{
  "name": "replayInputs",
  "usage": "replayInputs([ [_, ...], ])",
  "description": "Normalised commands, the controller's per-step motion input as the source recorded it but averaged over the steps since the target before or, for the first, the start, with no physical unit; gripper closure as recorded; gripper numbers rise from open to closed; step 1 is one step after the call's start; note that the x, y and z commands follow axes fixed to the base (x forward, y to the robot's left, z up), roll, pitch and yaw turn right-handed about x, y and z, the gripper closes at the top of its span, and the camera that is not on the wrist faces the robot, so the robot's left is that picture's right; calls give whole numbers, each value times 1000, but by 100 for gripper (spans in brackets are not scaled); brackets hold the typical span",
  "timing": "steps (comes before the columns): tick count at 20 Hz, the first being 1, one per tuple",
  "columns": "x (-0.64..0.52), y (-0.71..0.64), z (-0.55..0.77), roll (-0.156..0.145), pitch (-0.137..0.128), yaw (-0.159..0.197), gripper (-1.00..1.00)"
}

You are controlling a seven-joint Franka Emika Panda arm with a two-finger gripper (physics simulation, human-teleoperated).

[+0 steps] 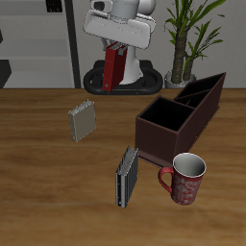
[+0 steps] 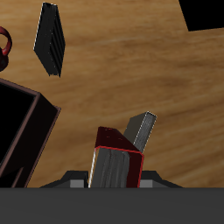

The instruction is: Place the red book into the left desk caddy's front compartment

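- Exterior view: gripper (image 1: 113,60) closed on the red book (image 1: 113,67), hanging upright in the upper middle of the frame, well above the tabletop (image 1: 38,163) and well apart from the left desk caddy (image 1: 178,117) at right centre. Held on end, probably to lower bottom edge first into the wide front compartment.
- Caddy: dark maroon box with thin divider walls, open-topped; front compartment (image 1: 161,120) nearest the red mug (image 1: 185,179), which sits just beside its front corner.
- Two grey books: one (image 1: 83,121) standing at left centre, another (image 1: 127,176) upright at lower centre, ribbed page edges showing.
- Wrist view: red book (image 2: 115,162) clamped, glossy dark-red cover, pale page block; one grey finger (image 2: 140,129) visible on each side of it. Caddy wall (image 2: 26,131) dark, wood-grain tabletop matte. Dark grey book (image 2: 50,38) lying apart.
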Motion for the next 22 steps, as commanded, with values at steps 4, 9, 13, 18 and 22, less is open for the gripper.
replayInputs([
  [4,-126,254,-67,45,-2,1,100],
  [9,-127,233,-64,-24,13,-55,100],
  [13,-88,262,-53,82,6,-10,100],
  [18,-166,132,-39,-14,-13,-75,100],
  [22,-109,178,-149,-18,7,-72,100],
])
